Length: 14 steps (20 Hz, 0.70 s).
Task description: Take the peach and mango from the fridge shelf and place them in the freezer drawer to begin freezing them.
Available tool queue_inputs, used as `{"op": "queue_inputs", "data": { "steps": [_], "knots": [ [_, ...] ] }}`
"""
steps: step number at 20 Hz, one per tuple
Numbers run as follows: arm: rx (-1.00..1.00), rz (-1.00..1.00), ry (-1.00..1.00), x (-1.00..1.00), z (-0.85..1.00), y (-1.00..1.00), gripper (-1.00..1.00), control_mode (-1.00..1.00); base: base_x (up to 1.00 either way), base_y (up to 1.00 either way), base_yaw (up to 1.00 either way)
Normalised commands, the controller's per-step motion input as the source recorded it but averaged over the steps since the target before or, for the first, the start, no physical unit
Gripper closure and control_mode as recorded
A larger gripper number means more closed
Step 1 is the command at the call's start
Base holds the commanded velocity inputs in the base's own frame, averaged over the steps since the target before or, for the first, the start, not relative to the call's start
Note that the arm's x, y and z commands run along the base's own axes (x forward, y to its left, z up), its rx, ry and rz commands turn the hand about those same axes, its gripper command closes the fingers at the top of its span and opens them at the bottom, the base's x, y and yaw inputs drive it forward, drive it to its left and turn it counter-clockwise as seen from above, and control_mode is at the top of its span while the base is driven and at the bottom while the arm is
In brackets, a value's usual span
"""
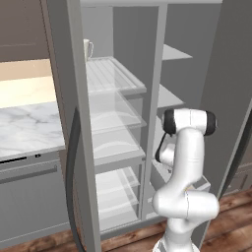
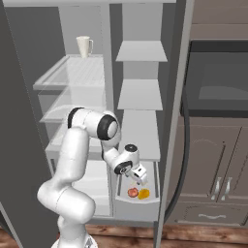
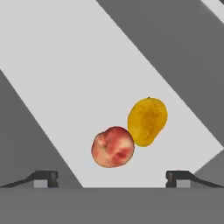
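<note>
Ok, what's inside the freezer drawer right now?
The peach and the mango lie side by side on the freezer drawer floor. The open hand hangs above them, holding nothing. The drawer's front wall hides nearer corners.

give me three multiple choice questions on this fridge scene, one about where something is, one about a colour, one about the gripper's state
1. Where do the peach and mango lie?
A. on the ridged top shelf
B. in the freezer drawer
C. on the marble counter

2. What colour is the mug on the fridge shelf?
A. white
B. red
C. black

3. How does the gripper stand?
A. shut on the peach
B. shut on the mango
C. open, holding nothing

Answers:
1. B, the right base view shows both fruits side by side in the low pale drawer.
2. A, it stands pale white at the back of the top shelf.
3. C, in the hand view the two fingertips sit wide apart with the fruits lying beyond them.
</note>
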Motion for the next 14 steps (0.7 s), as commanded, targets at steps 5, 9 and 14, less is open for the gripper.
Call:
{"op": "queue_inputs", "data": {
  "steps": [5,9,14],
  "knots": [
    [0.0,0.0,-0.32,-0.95,0.93,0.0,-1.0,-1.0,0.0,0.0,0.0],
    [0.0,0.0,-0.36,-0.99,1.0,0.06,-1.0,-1.0,0.0,0.0,0.0],
    [-0.02,0.0,-0.28,-0.63,1.0,0.21,-1.0,-1.0,0.0,0.0,0.0]
  ]
}}
